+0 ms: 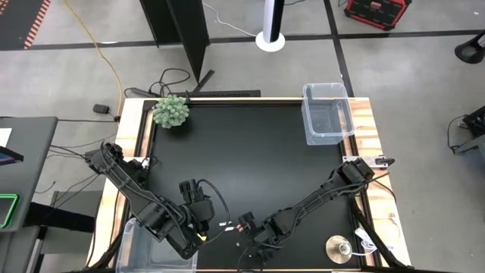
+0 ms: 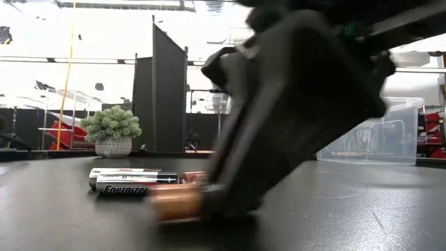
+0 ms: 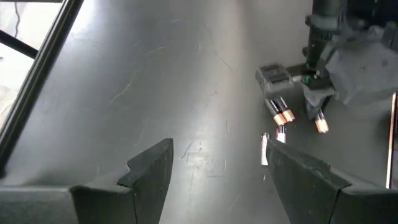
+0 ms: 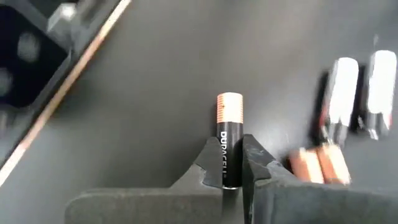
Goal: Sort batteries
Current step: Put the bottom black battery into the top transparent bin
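My right gripper (image 1: pixel 247 227) is low over the table near its near edge, shut on a black battery with a copper end (image 4: pixel 229 124). The same battery shows in the low view (image 2: pixel 173 203). Several other batteries lie flat on the black table beside it: two silver ones (image 4: pixel 360 84), two copper-ended ones (image 3: pixel 281 113), and two labelled ones (image 2: pixel 132 182) in the low view. My left gripper (image 3: pixel 217 168) is open and empty just left of them, also seen in the high view (image 1: pixel 200 218). My right gripper pinches the battery's black body (image 4: pixel 229 163) between its two fingers. The battery lies along the fingers, its copper end (image 4: pixel 229 102) sticking out past the fingertips. The fingers slant down toward the table. The battery lies about level by the table top; whether it touches, I cannot tell.
A clear bin (image 1: pixel 327 112) stands at the table's far right corner. Another clear bin (image 1: pixel 144 254) sits at the near left, under my left arm. A small plant (image 1: pixel 171 111) is at the far left, and a round silver disc (image 1: pixel 339 248) at the near right.
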